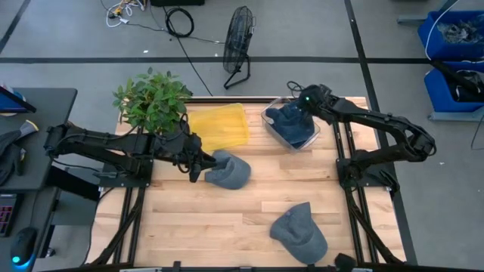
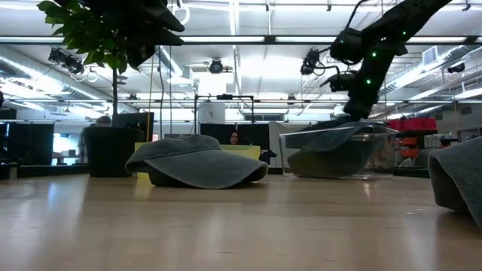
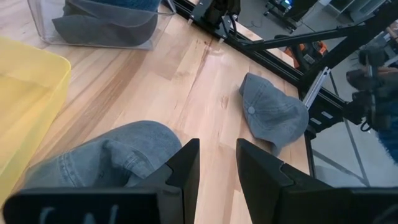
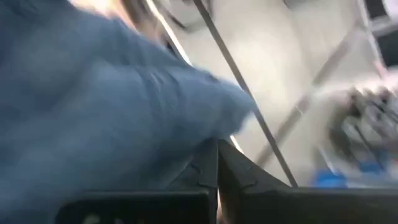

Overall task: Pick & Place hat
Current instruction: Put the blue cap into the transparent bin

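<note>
— Where are your end effectors?

— My left end effector (image 1: 198, 171) is high over the middle of the counter (image 1: 227, 219), near a grey hat (image 1: 229, 171) that lies there. In my left wrist view that hat (image 3: 106, 158) lies beyond my fingers (image 3: 183, 165), which stand a little apart with bare wood between them. They grip nothing.

— And the right one?

— My right end effector (image 1: 302, 102) is over the clear bin (image 1: 274, 127) at the far right of the counter. A blue hat (image 1: 293, 122) lies in that bin. From the right wrist view blue cloth (image 4: 93, 106) fills most of the picture and my fingers (image 4: 205, 171) are pressed together at its edge, so I am clenched on the blue hat.

— Are there other hats?

— A second grey hat (image 1: 301, 233) lies near the front edge, well apart from both arms. In the low view the middle grey hat (image 2: 197, 161) rests flat on the wood, and the bin (image 2: 339, 153) stands behind it to the right.

— What else is on the counter?

— A yellow tray (image 1: 219, 127) is between the bin and a potted plant (image 1: 151, 102) at the far left corner.
</note>
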`<state>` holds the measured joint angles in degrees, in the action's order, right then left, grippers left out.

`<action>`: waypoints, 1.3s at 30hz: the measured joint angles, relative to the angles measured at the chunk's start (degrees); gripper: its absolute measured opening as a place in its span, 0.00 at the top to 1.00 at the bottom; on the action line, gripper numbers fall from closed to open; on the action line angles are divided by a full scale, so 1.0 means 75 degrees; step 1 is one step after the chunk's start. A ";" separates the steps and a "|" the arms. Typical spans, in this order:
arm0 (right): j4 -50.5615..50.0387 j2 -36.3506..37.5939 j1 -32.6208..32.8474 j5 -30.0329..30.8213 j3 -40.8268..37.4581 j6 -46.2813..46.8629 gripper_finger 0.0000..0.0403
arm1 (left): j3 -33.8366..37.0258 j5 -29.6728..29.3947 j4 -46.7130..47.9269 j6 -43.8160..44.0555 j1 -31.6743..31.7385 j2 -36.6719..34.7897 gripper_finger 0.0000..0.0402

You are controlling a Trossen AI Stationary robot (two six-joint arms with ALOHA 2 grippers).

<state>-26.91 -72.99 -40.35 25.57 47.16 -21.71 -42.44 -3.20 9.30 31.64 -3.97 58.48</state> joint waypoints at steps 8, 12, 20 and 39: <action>0.0271 -0.0214 0.0040 -0.2151 0.0000 -0.0167 1.00 | 0.0000 -0.0002 -0.0003 -0.0513 0.0003 0.0000 0.73; 0.0229 -0.0458 0.0034 -0.3150 0.0011 -0.0211 1.00 | 0.0000 -0.0003 -0.0006 -0.0516 0.0006 0.0000 0.73; 0.0226 -0.0978 0.0173 -0.3781 0.0017 -0.1039 1.00 | 0.0000 -0.0001 -0.0003 -0.0594 0.0006 0.0000 0.73; -0.0249 -0.1413 0.0532 -0.1894 0.0304 -0.1462 1.00 | 0.0000 -0.0019 -0.0006 -0.0590 0.0006 -0.0001 0.73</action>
<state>-28.77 -83.59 -36.36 11.37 49.44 -32.67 -42.44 -3.35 9.26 27.21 -3.92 58.47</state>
